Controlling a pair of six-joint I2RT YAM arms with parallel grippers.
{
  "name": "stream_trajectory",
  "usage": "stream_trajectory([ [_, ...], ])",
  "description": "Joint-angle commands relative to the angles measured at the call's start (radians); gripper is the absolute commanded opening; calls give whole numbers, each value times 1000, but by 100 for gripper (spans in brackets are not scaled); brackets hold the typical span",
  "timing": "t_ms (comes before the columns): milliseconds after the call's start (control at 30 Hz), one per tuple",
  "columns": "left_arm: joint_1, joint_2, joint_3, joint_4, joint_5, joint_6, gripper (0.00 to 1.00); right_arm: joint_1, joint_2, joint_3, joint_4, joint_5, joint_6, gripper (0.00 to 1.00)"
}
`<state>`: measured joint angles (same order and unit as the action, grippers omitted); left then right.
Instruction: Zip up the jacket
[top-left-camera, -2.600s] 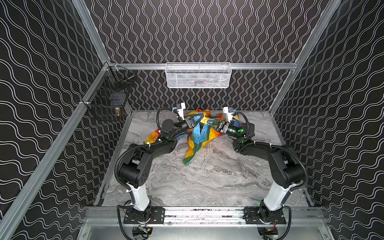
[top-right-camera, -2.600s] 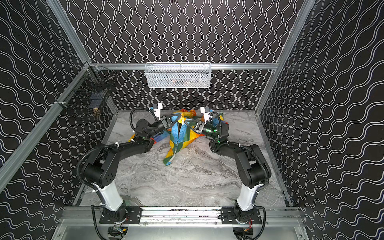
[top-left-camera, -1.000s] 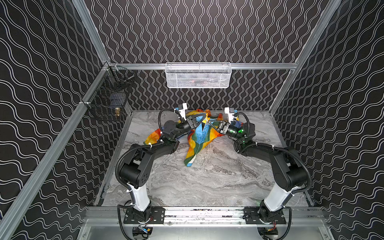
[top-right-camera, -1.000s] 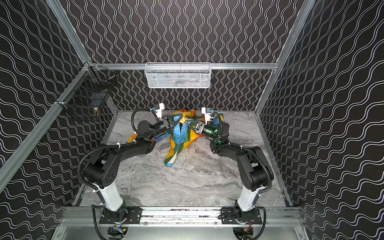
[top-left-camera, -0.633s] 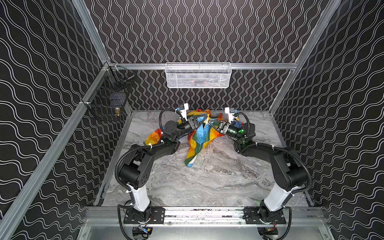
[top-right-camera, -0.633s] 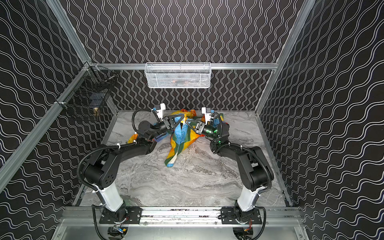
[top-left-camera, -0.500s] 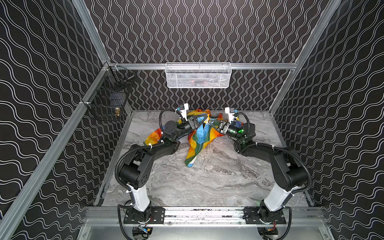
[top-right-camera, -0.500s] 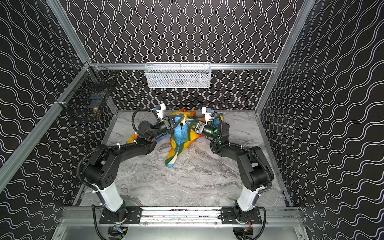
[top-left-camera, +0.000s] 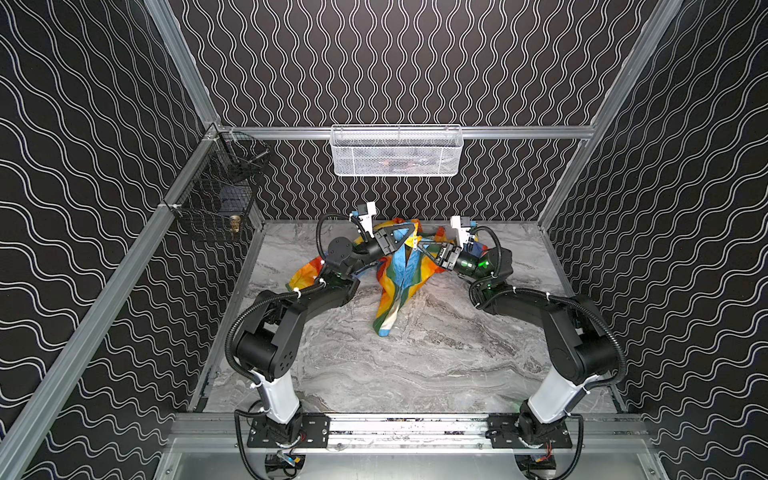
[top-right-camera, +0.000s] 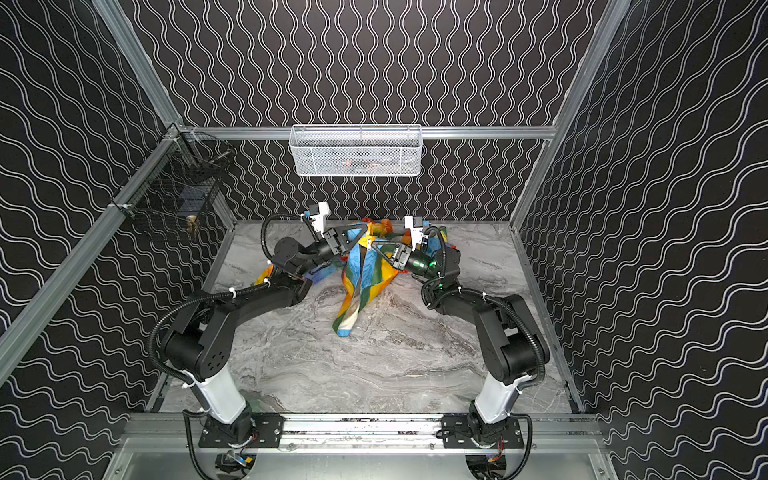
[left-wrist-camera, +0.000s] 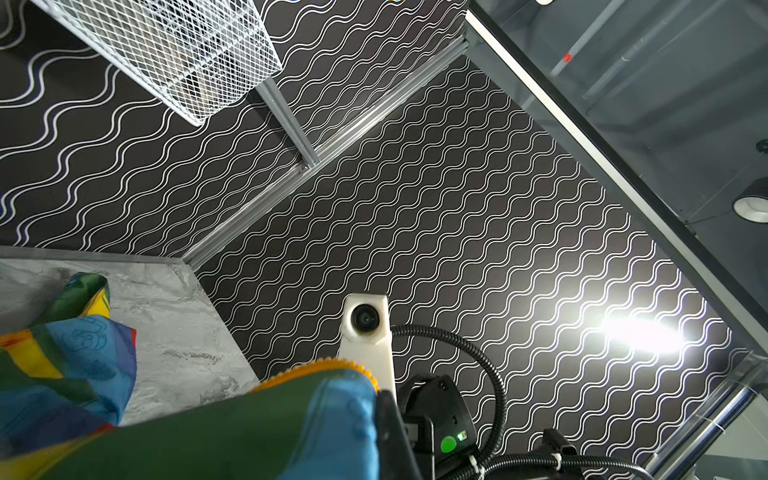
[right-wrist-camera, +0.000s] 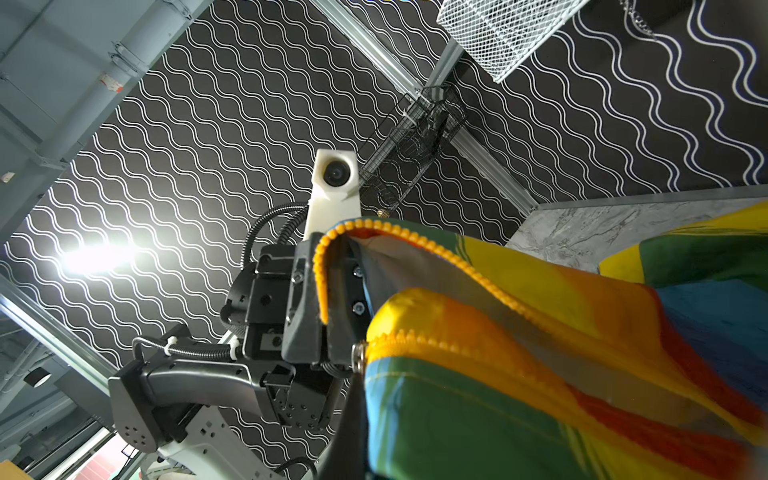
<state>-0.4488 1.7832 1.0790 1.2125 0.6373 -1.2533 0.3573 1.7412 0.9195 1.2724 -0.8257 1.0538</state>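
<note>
**A:** Where was the jacket?

**B:** The jacket (top-left-camera: 397, 286) lay bunched on the marbled grey tabletop (top-left-camera: 415, 365), straight below the white mesh basket (top-left-camera: 397, 151). Its upper part was lifted off the stone, and a narrow tail of cloth trailed away from the basket.

**A:** What was the cloth like?

**B:** It was thin, glossy and creased, in broad red, orange, yellow, green and blue bands. The zipper (right-wrist-camera: 419, 243) was a row of chunky orange teeth.

**A:** And the grippers?

**B:** Both were clenched on the jacket below the basket, almost tip to tip. The left gripper (right-wrist-camera: 326, 286) pinched a toothed front edge between its black fingers. The right gripper (top-left-camera: 420, 246) bit into the cloth beside it.

**A:** Was anything hard to make out?

**B:** In the left wrist view, blurred green and blue cloth buried the right gripper's tips. Part of the jacket was hidden behind the left arm. A small metal piece (right-wrist-camera: 357, 353) sat at the end of one tooth row, and I couldn't tell whether it was the slider.
</note>
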Motion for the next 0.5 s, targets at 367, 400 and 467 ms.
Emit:
stream_trajectory([
  [367, 2, 1, -12, 38, -6, 10, 0, 0, -2, 5, 105, -13, 12, 0],
  [400, 2, 3, -11, 35, -6, 11, 0, 1, -2, 6, 103, -12, 10, 0],
  [467, 2, 5, -5, 38, -4, 9, 0, 1, -8, 2, 94, -10, 3, 0],
])
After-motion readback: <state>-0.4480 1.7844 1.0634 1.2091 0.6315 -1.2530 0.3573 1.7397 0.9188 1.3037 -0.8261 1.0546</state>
